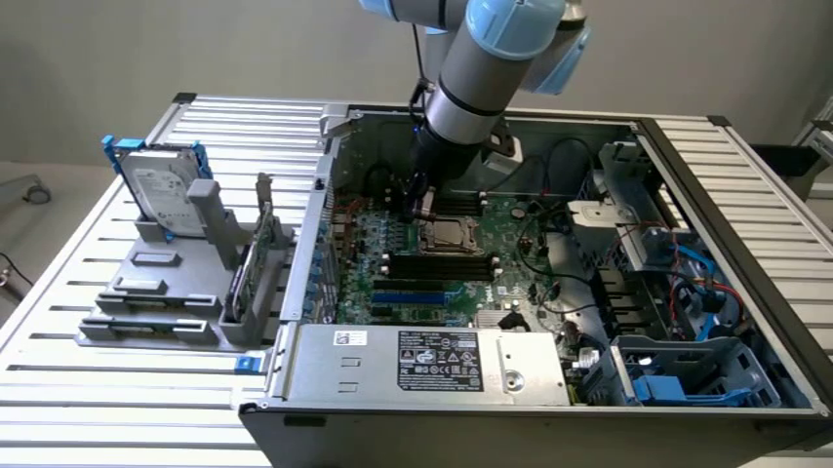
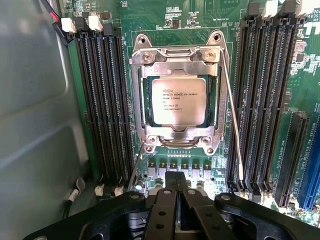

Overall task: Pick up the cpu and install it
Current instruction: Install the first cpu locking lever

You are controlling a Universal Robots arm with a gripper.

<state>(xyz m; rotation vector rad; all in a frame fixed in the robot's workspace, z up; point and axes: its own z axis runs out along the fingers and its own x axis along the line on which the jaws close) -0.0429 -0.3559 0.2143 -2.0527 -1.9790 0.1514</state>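
- Looking at the wrist view, the cpu point(image 2: 178, 101) is seen sitting flat inside the socket frame point(image 2: 176, 56) on the motherboard point(image 2: 172, 22), silver lid up and print readable. It's squared up with the frame as far as can be told.
- The gripper point(image 2: 176, 176) is held just beside the socket, over the row of small parts along its edge. Its fingers are pressed together with nothing clamped between them, so the chip isn't being carried.
- In the exterior view the arm point(image 1: 469, 88) is reached down into the open pc case point(image 1: 521, 439), with the gripper parked right next to the socket.
- Step-wise, the pick and the drop-in are judged to be done. What's in hand looks like the tail end of the install.
- A thin retention lever point(image 2: 231, 115) is seen running along one side of the socket. It looks unlatched.
- Any further move would call for care. Memory slots point(image 2: 102, 100) are packed close on both sides and the lever is skinny, so a precise, light contact is needed, with no sideways shove on the chip.
- The hard drive point(image 1: 163, 185) is parked in a rack outside the case, well apart.
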